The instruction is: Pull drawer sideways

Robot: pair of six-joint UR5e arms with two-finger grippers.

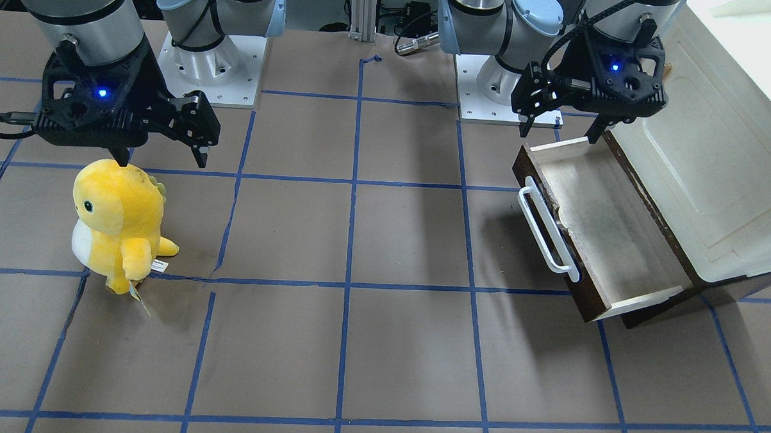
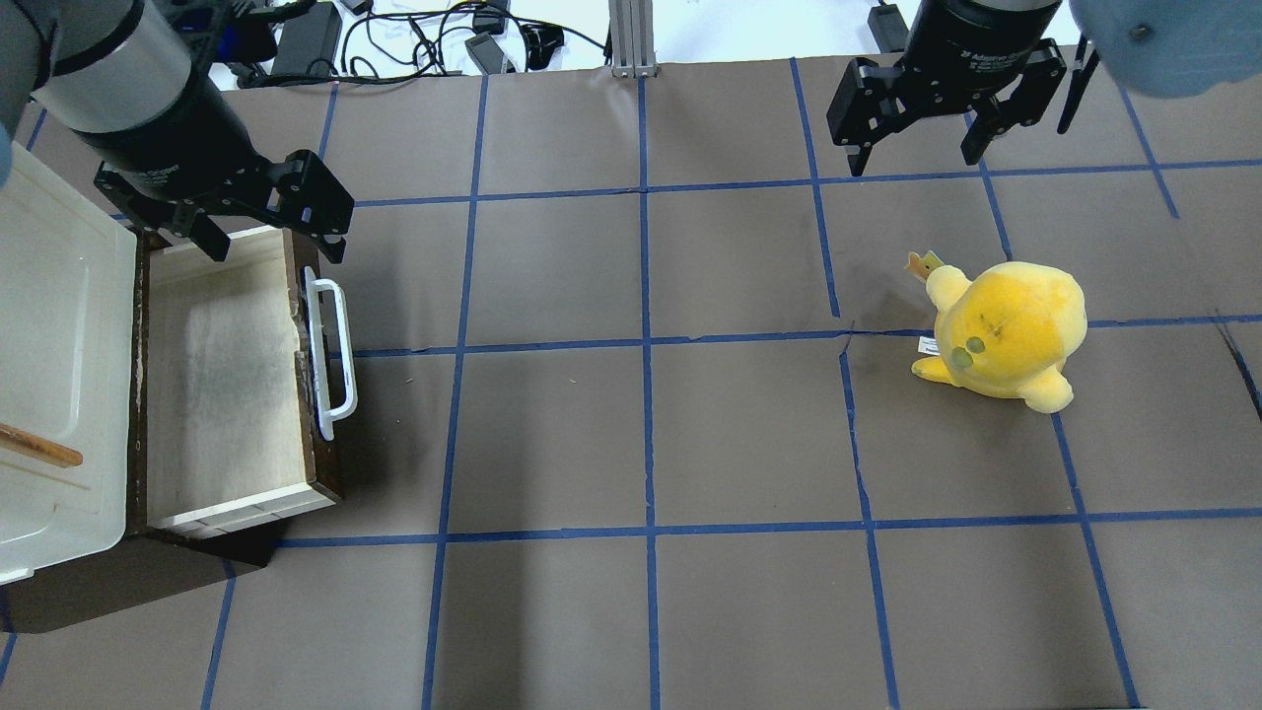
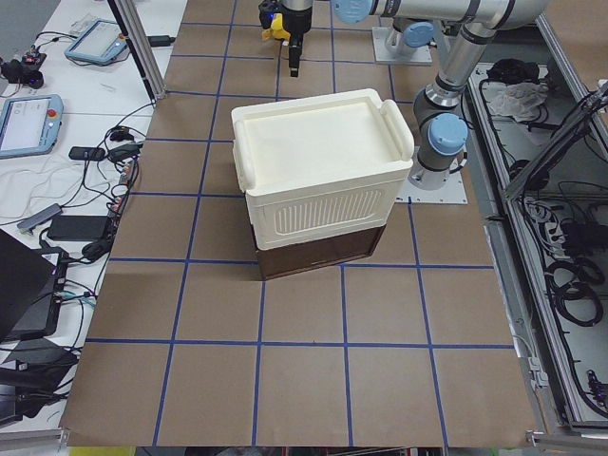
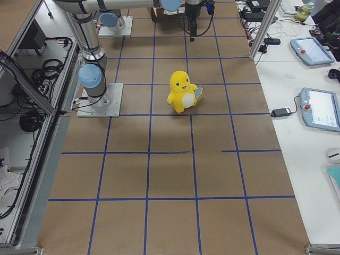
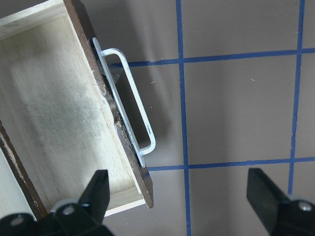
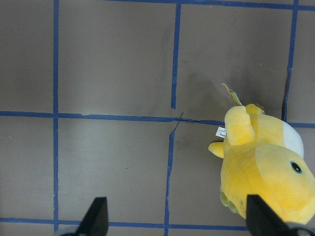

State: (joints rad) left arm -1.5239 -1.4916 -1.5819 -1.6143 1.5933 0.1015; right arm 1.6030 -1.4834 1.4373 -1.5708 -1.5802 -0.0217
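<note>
The dark brown drawer [image 2: 227,385] stands pulled out of the cream-white cabinet [image 2: 54,345], its pale wood inside empty. Its white bar handle [image 2: 333,357] faces the table's middle. It also shows in the front-facing view [image 1: 606,230] and the left wrist view [image 5: 64,113]. My left gripper [image 2: 271,242] is open and empty, hovering above the drawer's far end, apart from the handle; in the front-facing view [image 1: 561,130] it hangs over the drawer's back corner. My right gripper [image 2: 917,153] is open and empty, above bare table beyond the plush toy.
A yellow plush toy [image 2: 1001,330] stands on the robot's right side of the table, also in the front-facing view [image 1: 119,223] and the right wrist view [image 6: 263,164]. Blue tape lines grid the brown table. A wooden stick [image 2: 39,447] sits on the cabinet's front face.
</note>
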